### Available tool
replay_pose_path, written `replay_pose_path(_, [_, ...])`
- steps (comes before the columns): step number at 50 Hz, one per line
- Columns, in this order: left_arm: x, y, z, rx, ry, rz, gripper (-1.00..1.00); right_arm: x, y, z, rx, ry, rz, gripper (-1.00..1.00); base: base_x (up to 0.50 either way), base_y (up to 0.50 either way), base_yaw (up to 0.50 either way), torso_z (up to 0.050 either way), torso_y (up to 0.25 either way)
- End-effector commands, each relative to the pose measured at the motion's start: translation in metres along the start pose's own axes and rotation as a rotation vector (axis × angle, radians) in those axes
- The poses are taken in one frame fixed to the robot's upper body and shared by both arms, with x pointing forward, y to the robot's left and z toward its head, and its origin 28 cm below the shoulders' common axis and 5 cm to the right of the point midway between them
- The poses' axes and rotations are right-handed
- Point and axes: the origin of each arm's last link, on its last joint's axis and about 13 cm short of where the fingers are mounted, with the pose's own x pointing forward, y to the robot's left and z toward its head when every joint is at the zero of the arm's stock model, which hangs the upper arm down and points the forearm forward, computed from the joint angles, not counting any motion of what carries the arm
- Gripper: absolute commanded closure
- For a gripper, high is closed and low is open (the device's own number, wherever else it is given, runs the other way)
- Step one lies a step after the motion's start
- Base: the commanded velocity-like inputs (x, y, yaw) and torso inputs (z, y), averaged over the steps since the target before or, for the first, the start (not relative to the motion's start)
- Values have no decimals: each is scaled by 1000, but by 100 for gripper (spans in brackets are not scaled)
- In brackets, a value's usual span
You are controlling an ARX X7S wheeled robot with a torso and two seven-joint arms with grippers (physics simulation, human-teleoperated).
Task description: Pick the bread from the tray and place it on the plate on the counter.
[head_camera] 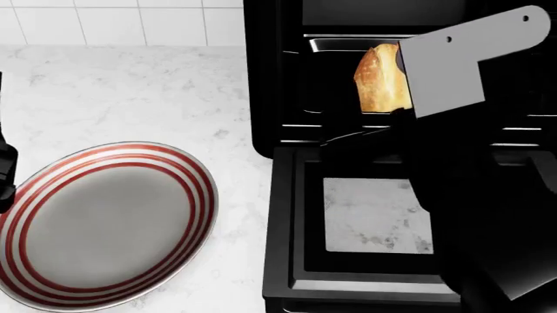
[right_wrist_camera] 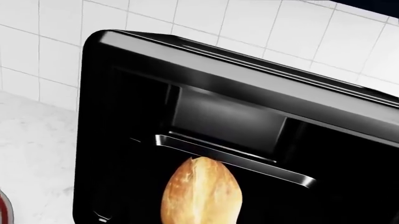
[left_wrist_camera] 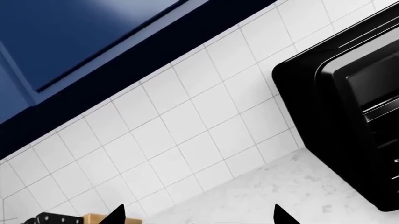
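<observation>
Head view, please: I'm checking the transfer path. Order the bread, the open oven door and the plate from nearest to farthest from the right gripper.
The gripper itself is hidden behind the right arm's grey link; I judge from where the arm ends.
1. bread, at the arm's tip, in the oven opening.
2. oven door, folded down below.
3. plate, far left on the counter.

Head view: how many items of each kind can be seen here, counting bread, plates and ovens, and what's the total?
Bread: 1
Plate: 1
Oven: 1, with its door folded down open
Total: 3
</observation>
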Motion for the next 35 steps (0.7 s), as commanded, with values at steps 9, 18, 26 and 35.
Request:
replay_pose_path(9, [0, -1, 4, -50, -15, -10, -100, 20, -2, -4, 45, 20, 1, -100, 0, 0, 0, 0, 0])
replay_pose_path(18, [0, -1, 5, -45, -15, -17, -100, 26, -1, -6, 60, 34, 21, -100, 0, 0, 0, 0, 0])
replay_pose_path(26, [-1, -2, 7, -39, -24, -24, -100, 32, 0, -6, 61, 51, 31, -100, 0, 0, 0, 0, 0])
replay_pose_path(35, [-2, -3, 8, -31, -32, -30, -100, 37, -2, -7, 75, 62, 41, -100, 0, 0, 0, 0, 0])
